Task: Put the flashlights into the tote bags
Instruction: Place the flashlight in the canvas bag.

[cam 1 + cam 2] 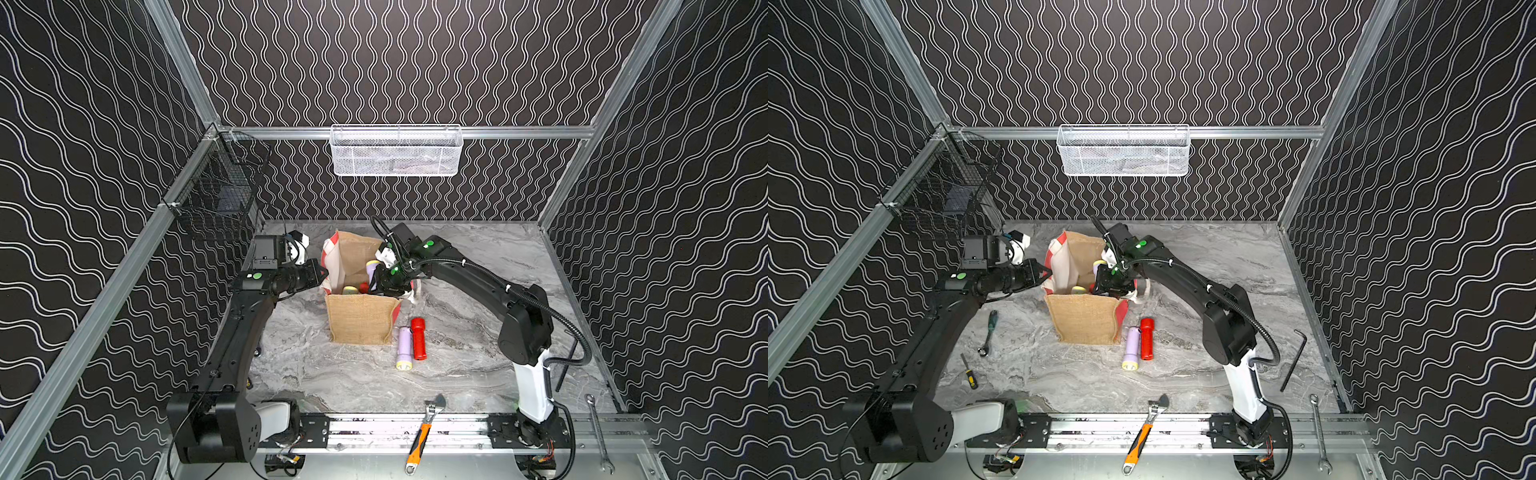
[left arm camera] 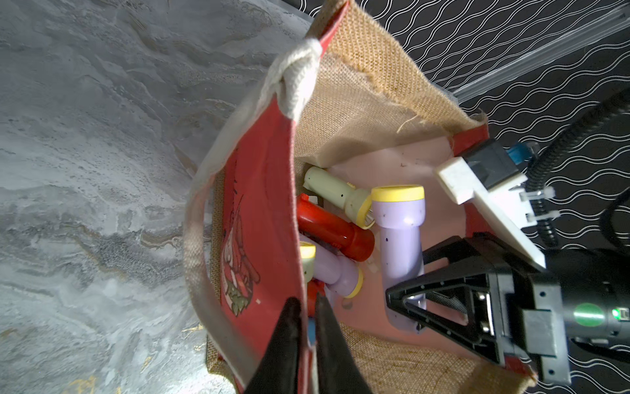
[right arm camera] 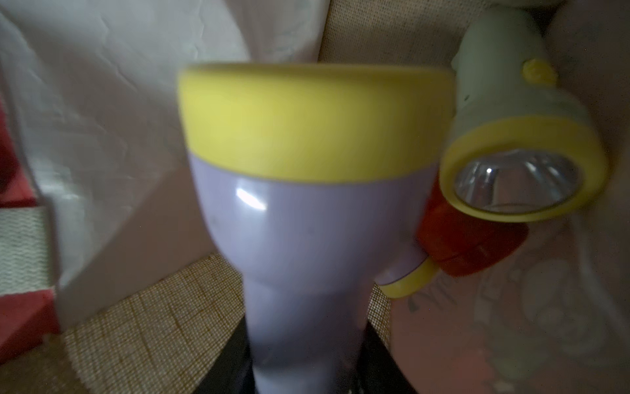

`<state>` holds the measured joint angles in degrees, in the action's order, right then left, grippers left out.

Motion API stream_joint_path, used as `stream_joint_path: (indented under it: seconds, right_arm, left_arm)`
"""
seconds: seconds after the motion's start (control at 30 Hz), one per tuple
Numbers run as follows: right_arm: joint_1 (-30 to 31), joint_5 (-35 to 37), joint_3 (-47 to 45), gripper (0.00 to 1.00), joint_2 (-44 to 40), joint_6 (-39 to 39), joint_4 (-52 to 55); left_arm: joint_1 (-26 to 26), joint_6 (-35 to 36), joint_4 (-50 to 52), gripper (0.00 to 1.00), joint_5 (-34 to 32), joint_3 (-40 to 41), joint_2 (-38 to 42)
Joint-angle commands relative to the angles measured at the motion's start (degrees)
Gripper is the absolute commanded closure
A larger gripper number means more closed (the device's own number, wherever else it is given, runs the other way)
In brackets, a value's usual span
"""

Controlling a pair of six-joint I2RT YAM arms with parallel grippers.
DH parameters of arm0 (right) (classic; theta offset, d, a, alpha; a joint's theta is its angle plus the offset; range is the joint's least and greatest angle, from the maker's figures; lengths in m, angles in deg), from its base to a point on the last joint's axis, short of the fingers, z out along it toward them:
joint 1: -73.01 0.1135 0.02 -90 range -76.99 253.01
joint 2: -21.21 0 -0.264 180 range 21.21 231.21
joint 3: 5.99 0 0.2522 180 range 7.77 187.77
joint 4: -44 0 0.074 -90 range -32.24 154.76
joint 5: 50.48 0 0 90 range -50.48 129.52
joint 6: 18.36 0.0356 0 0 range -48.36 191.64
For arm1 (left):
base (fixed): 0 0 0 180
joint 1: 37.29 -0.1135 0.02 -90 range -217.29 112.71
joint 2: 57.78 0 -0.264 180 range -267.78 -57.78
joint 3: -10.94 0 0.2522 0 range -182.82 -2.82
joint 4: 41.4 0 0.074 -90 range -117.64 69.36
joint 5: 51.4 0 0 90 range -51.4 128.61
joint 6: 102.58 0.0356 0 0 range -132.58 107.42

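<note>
The tan jute tote bag [image 1: 360,318] [image 1: 1086,320] stands open mid-table. My left gripper [image 1: 323,275] [image 2: 308,305] is shut on its red side wall at the rim [image 2: 262,218]. My right gripper [image 1: 380,286] [image 3: 308,370] reaches into the bag's mouth, shut on the handle of a lilac flashlight [image 1: 372,269] [image 2: 400,238] [image 3: 313,211] with a yellow head. Inside the bag lie a pale green flashlight [image 2: 335,191] [image 3: 504,112], a red one [image 2: 335,232] and another lilac one [image 2: 335,273]. On the table right of the bag lie a lilac flashlight [image 1: 404,347] [image 1: 1131,347] and a red flashlight [image 1: 418,338] [image 1: 1147,338].
An orange-handled wrench [image 1: 423,434] and a spanner [image 1: 598,432] lie on the front rail. A ratchet wrench [image 1: 988,332], a small screwdriver [image 1: 969,372] and a hex key [image 1: 1293,357] lie on the table. A white mesh basket [image 1: 397,150] and a black wire basket [image 1: 220,191] hang on the walls.
</note>
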<state>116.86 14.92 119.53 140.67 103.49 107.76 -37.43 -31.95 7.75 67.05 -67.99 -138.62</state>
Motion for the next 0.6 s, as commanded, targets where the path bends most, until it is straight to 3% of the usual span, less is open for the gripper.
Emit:
stream_joint_path:
  seconds: [0.0, 0.57]
  right_arm:
    - [0.00, -1.82, 1.52, 0.60, 1.59, -1.23, 4.86]
    - [0.00, -0.81, -1.12, 0.57, 4.50, -0.43, 5.07]
  left_arm:
    - [-0.03, -0.55, -2.64, 0.85, 1.61, 0.21, -0.28]
    - [-0.03, -0.64, -2.40, 0.85, 1.61, -0.07, -1.26]
